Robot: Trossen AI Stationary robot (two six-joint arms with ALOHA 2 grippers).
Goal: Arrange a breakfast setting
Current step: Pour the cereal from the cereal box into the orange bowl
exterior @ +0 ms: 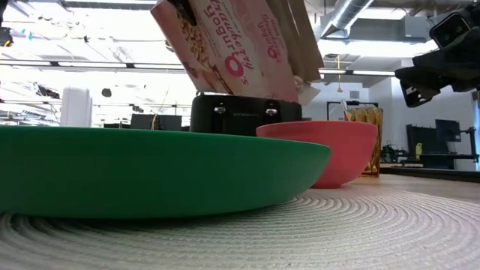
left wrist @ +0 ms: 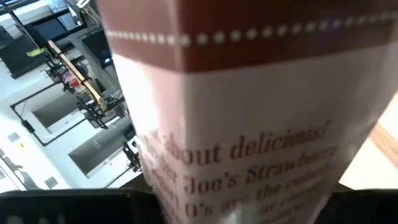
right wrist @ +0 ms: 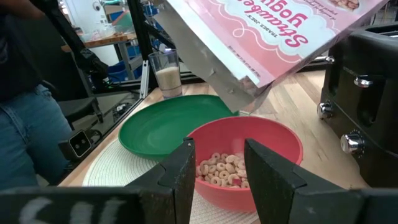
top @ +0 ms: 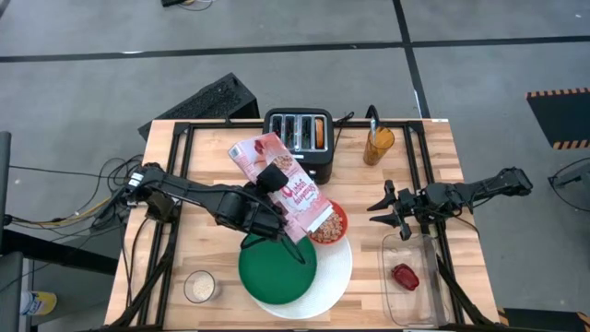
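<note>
High view, left gripper (top: 268, 181) clamped on tilted cereal box (top: 288, 189) above red bowl (top: 328, 224), right gripper (top: 395, 211) apart beside it.

The high view looks straight down over the whole worktop (top: 184, 166) and both arms. The low view sits at worktop height, very close behind the green plate (exterior: 150, 169), facing level toward the red bowl (exterior: 330, 150) and toaster (exterior: 244, 114). The left wrist view is pressed against the cereal box (left wrist: 249, 124), probably its back panel. The right wrist view looks past its own tool (right wrist: 217, 171) at the same bowl (right wrist: 249, 140), plate (right wrist: 161, 127) and box (right wrist: 261, 31).
</note>
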